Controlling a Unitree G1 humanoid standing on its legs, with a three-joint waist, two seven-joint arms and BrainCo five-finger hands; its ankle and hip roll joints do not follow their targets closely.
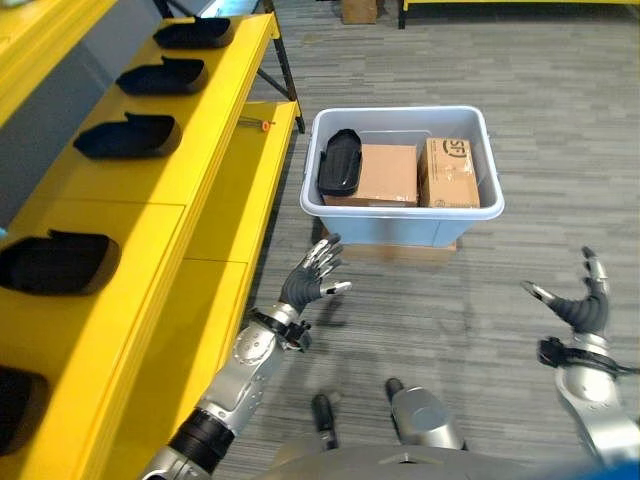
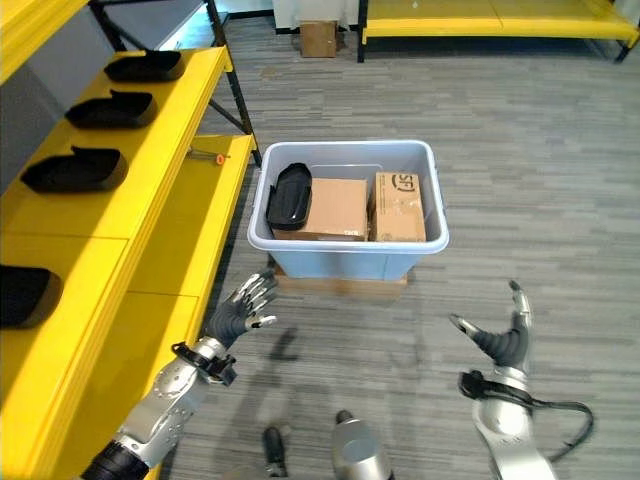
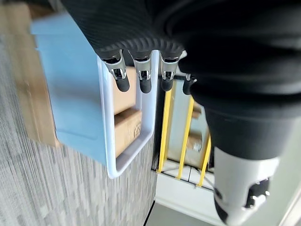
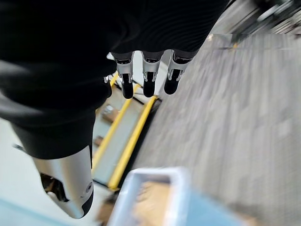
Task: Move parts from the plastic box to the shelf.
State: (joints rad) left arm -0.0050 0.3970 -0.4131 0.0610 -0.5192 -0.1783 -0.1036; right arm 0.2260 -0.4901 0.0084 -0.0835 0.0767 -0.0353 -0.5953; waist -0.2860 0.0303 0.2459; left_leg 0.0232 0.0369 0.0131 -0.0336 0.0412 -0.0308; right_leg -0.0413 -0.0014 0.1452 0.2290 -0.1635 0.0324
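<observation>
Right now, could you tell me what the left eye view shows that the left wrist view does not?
Left eye view's own: a black part lying at the left end of the plastic box, more black parts on the yellow shelf, and the right hand, open. Left wrist view's own: the left hand seen close, its fingers straight and holding nothing. Shared: the plastic box and the cardboard boxes inside it.
</observation>
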